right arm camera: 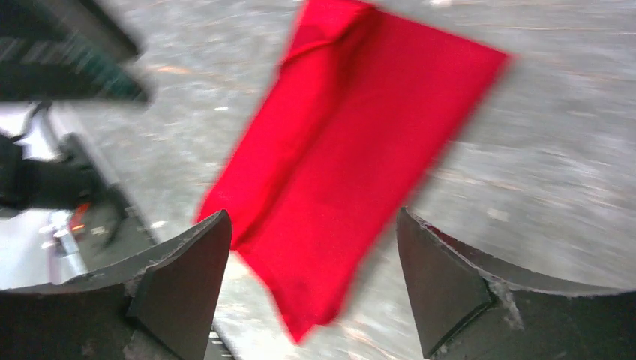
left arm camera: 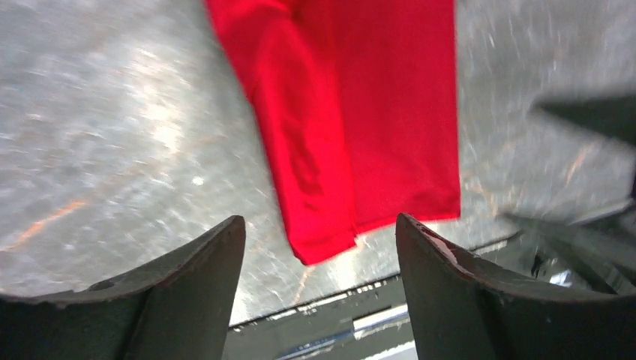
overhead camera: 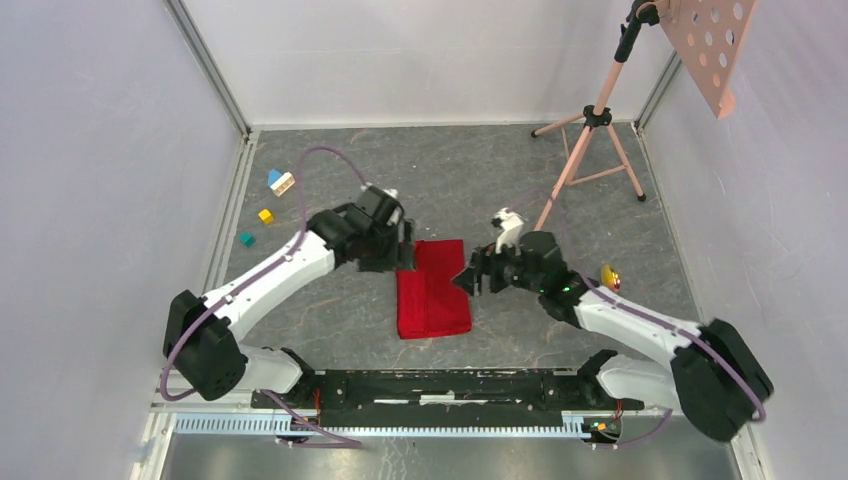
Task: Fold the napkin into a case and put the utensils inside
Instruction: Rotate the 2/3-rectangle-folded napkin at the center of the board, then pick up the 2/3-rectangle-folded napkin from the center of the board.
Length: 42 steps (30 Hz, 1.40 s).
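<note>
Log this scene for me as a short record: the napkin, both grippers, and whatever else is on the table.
Napkin: red, folded into a flat rectangle, lying mid table
Left gripper: open, empty, at the napkin's far left corner
Right gripper: open, empty, beside the napkin's right edge
Utensils: none clearly visible
Other items: coloured toy blocks far left; pink tripod far right

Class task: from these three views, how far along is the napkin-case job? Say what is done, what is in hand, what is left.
Done: the napkin lies folded into a narrow rectangle on the table. In hand: nothing; the left claw and right claw stand open beside it, one on each side. Left: no utensils show in the cloth, so loading them remains.
</note>
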Motion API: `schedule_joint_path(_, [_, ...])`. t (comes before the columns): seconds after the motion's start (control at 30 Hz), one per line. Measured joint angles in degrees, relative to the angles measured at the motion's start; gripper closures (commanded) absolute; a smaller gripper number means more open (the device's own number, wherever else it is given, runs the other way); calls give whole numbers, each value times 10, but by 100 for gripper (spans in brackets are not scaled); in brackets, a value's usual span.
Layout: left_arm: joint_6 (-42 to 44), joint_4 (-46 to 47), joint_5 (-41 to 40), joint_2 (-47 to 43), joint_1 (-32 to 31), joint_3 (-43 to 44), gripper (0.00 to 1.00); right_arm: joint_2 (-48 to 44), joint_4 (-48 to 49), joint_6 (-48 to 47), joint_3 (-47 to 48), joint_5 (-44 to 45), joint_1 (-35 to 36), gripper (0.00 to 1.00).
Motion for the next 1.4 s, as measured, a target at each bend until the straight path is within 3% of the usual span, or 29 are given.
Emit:
schedule_joint_path(0.07, [-18, 0, -2, 7, -62, -3, 16, -45, -42, -31, -16, 12, -56, 8])
schedule_joint_path(0.17, [-60, 7, -16, 39, -152, 4, 20, -79, -99, -70, -41, 10, -141, 9])
schedule_joint_path(0.3, [-110, 10, -33, 133, -227, 44, 23, -85, -132, -86, -92, -26, -229, 16])
schedule_joint_path(0.5, [-160, 0, -59, 243, -288, 135, 21, -81, -100, -85, -137, -99, -235, 21])
schedule_joint_path(0.7, [-202, -48, -100, 346, -326, 246, 30, -90, -67, -86, -160, -117, -257, 21])
schedule_joint_path(1.13, [-253, -133, -152, 447, -337, 305, 46, -130, -59, -109, -188, -119, -268, 22])
schedule_joint_path(1.3, [-265, -149, -173, 461, -340, 313, 65, -142, -48, -110, -201, -126, -270, 18])
schedule_joint_path(1.4, [-268, -159, -184, 461, -340, 309, 89, -148, -38, -109, -208, -133, -271, 13])
